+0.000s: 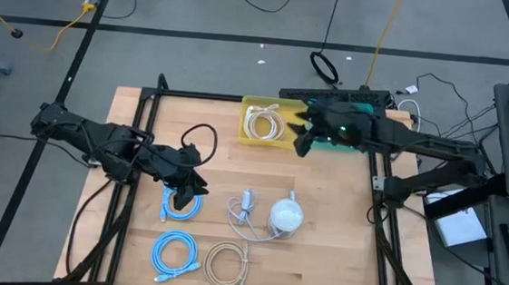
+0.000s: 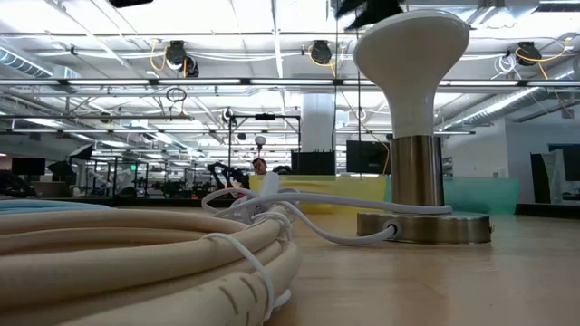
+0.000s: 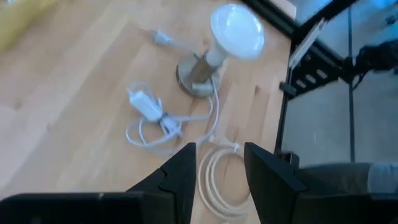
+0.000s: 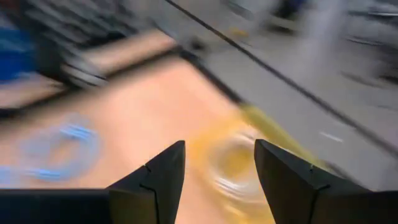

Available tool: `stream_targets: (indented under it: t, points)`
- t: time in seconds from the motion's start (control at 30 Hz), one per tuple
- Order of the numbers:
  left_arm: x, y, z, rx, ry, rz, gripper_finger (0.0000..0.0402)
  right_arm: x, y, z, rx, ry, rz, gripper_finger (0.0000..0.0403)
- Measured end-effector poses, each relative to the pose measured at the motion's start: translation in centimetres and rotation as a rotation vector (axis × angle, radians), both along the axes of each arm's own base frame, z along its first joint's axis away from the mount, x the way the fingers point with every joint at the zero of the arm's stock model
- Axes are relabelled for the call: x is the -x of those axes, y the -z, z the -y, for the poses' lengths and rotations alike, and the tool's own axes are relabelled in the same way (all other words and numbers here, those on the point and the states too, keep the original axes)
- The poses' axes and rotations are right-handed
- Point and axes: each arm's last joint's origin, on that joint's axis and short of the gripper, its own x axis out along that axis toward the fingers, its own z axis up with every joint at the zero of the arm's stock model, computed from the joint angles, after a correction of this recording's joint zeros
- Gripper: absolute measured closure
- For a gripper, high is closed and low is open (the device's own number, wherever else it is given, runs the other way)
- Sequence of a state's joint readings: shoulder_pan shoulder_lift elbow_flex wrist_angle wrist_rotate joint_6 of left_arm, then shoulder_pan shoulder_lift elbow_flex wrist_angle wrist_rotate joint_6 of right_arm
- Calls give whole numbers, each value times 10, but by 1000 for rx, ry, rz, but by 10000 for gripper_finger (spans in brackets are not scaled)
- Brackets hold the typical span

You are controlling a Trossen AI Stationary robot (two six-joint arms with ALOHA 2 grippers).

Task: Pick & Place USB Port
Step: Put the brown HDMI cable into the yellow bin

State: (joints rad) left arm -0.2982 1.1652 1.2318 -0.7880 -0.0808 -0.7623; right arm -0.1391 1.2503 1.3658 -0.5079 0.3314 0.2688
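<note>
My right gripper (image 1: 302, 135) hangs with its fingers apart and nothing between them, just beside the yellow bin (image 1: 265, 140) where a cream cable (image 1: 262, 123) lies coiled. My left gripper (image 1: 189, 185) is also parted and empty, over a blue cable (image 1: 180, 204) on the wooden table (image 1: 338, 231). The white lamp (image 1: 286, 216) with its adapter (image 1: 247, 199) stands further along, and grey floor with loose cords surrounds the table.

The counter (image 1: 338, 231) is pale, matt wood with visible grain, the lamp (image 2: 412, 109) pairs a smooth matt white plastic head with a brushed metal stem and base, the cream cable coil (image 2: 136, 249) looks rubbery, and the yellow bin (image 1: 246, 137) is glossy plastic.
</note>
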Motion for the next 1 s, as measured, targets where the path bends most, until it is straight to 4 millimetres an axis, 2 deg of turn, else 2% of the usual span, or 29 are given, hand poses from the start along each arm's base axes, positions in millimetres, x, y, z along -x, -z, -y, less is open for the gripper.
stream_targets:
  t: [0.1,0.23,0.43,0.6,0.8,0.9,1.0]
  points:
    - [2,11,3,25,34,-60,266,-6,-16,-20,-63,-122,149,216]
    - [6,32,6,50,50,-159,266,-7,-24,-43,-118,-210,236,217]
    - [7,72,13,126,42,-245,266,-7,-23,-65,-221,-253,256,214]
    - [-1,110,28,264,79,-268,266,-2,-24,-86,-277,-314,266,214]
    - [-25,143,70,312,130,-330,266,11,-29,-117,-320,-429,270,213]
    - [-45,147,96,301,139,-330,266,22,-32,-132,-336,-492,267,213]
    - [-67,144,121,205,104,-340,266,33,-33,-146,-340,-513,260,213]
